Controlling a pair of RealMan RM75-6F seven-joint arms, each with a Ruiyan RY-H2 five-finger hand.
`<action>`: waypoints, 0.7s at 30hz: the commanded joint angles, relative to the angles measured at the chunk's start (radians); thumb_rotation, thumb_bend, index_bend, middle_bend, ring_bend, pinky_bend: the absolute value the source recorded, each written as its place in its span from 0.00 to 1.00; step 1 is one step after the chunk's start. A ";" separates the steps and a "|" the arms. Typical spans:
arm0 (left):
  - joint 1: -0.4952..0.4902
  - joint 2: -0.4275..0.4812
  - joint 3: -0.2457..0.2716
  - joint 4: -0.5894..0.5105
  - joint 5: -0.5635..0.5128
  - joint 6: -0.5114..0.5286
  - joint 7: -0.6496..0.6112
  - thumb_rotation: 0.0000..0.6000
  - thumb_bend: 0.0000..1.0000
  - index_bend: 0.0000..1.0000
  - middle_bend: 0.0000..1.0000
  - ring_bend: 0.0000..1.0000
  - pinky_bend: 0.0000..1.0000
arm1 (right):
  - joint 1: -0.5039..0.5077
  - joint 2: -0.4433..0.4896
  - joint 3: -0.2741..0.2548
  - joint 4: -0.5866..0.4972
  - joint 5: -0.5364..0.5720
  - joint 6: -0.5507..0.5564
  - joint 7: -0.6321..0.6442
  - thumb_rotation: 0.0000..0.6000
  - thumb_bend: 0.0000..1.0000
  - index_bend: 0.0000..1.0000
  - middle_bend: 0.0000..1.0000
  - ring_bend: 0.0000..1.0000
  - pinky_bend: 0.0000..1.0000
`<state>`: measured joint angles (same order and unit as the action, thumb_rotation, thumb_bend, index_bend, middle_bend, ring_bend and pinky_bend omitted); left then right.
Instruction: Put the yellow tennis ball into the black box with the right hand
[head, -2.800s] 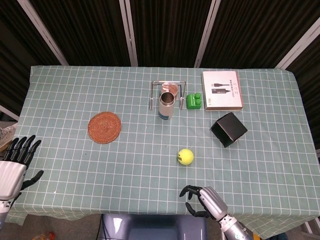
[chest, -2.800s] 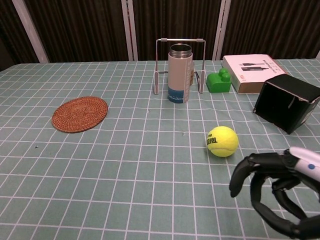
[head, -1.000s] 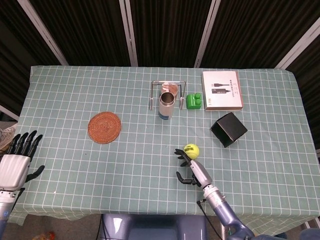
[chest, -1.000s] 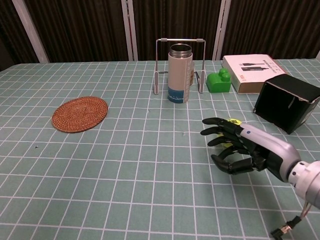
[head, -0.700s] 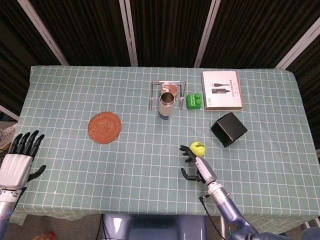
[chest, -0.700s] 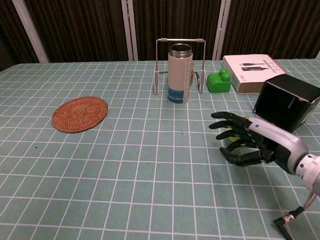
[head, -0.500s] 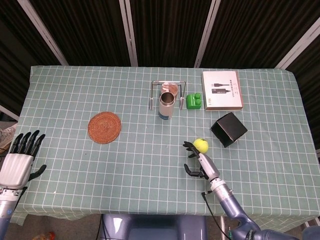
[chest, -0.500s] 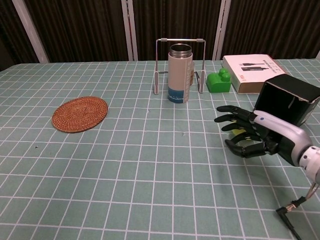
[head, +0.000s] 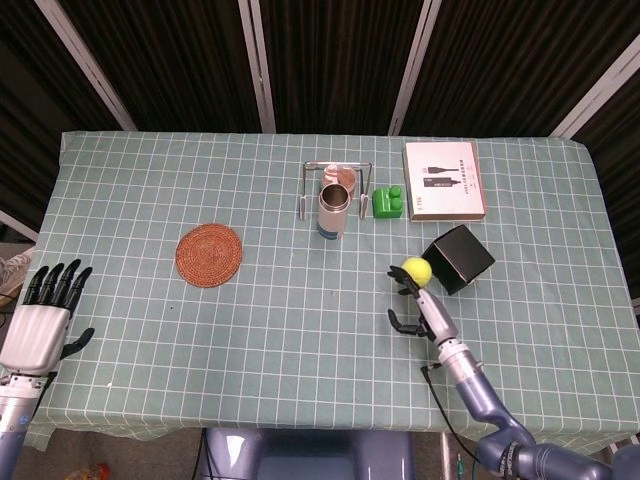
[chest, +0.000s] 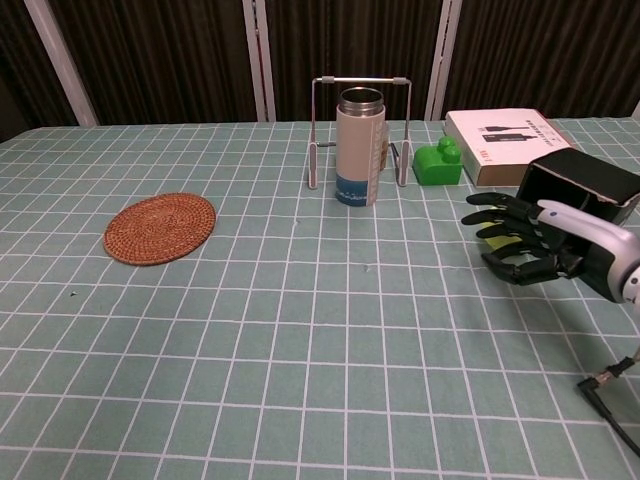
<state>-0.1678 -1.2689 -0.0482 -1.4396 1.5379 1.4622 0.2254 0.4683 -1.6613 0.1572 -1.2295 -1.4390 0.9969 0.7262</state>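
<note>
The yellow tennis ball lies right at the lower-left corner of the black box. My right hand is just behind the ball, fingers spread, with the fingers along the ball's left side. In the chest view the right hand covers most of the ball, so only a yellow sliver shows between the fingers, in front of the open face of the black box. No finger visibly wraps around the ball. My left hand hovers open over the table's left edge.
A steel cup stands in a wire rack at mid-table. Beside it sit a green block and a white flat carton. A woven coaster lies to the left. A thin cable trails from my right wrist.
The right hand has moved right and away from me, toward the black box. The ball has travelled alongside its fingers, from mid-table to the box's edge. The left hand has barely moved.
</note>
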 joint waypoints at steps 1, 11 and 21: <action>-0.002 -0.002 -0.001 0.000 -0.003 -0.004 0.003 1.00 0.18 0.00 0.00 0.00 0.05 | 0.009 0.001 0.006 0.029 0.008 -0.011 0.026 1.00 0.52 0.04 0.12 0.10 0.18; -0.012 -0.005 -0.003 -0.001 -0.018 -0.028 0.006 1.00 0.18 0.00 0.00 0.00 0.05 | 0.038 -0.014 0.032 0.111 0.014 -0.014 0.112 1.00 0.52 0.00 0.02 0.00 0.10; -0.016 -0.005 -0.004 -0.001 -0.029 -0.037 0.007 1.00 0.18 0.00 0.00 0.00 0.05 | 0.059 -0.017 0.038 0.180 0.031 -0.037 0.117 1.00 0.52 0.00 0.02 0.00 0.00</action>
<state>-0.1832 -1.2738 -0.0521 -1.4408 1.5091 1.4261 0.2323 0.5255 -1.6792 0.1971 -1.0559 -1.4105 0.9624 0.8459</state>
